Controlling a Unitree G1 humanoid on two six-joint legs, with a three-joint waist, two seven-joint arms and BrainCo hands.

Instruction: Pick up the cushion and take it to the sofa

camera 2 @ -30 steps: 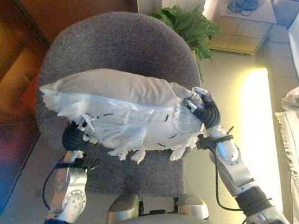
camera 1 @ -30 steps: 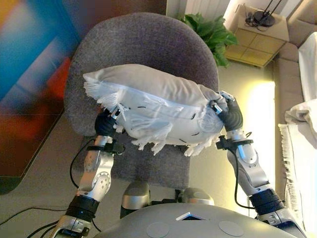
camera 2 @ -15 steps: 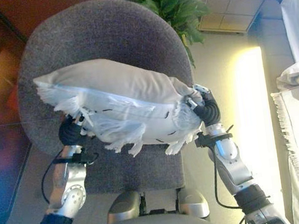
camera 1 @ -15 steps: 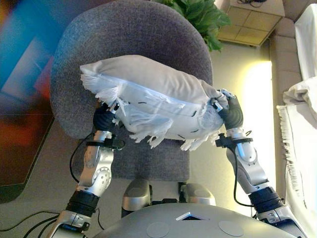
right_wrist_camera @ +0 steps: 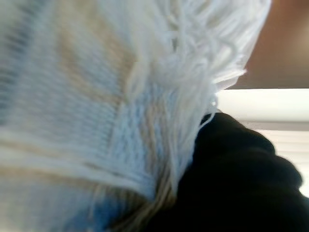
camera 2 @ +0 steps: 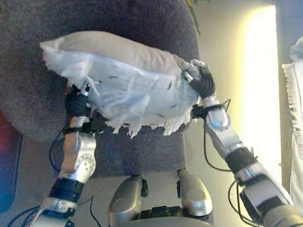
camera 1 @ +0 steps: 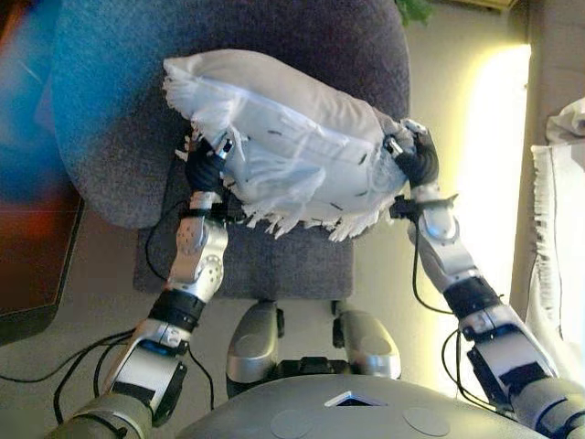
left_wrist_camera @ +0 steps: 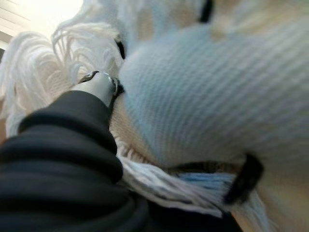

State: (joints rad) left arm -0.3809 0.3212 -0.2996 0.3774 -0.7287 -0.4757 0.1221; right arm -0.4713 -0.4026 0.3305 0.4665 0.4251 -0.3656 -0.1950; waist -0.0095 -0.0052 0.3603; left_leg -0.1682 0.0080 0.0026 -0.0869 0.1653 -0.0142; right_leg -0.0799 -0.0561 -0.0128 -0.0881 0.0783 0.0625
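The grey armchair (camera 1: 119,110) fills the space beyond both hands, its round back rising behind them and its seat lying below. The white fringed cushion (camera 1: 292,151) is held up clear of that seat, stretched between the two hands, so it looks lifted and about to be set down rather than resting. It sits tilted, the end by the left hand higher and farther off, the end by the right hand lower, with the fringe dangling under it. The left hand (camera 1: 203,163) presses into one end from the side and underneath, its fingers curled into the fabric, and the right hand (camera 1: 413,157) clamps the opposite end the same way; squeezing from both ends is, I judge, what keeps such a soft, floppy thing from folding. To the right of the right hand hangs a pale fringed throw (camera 1: 558,238), perhaps on the sofa
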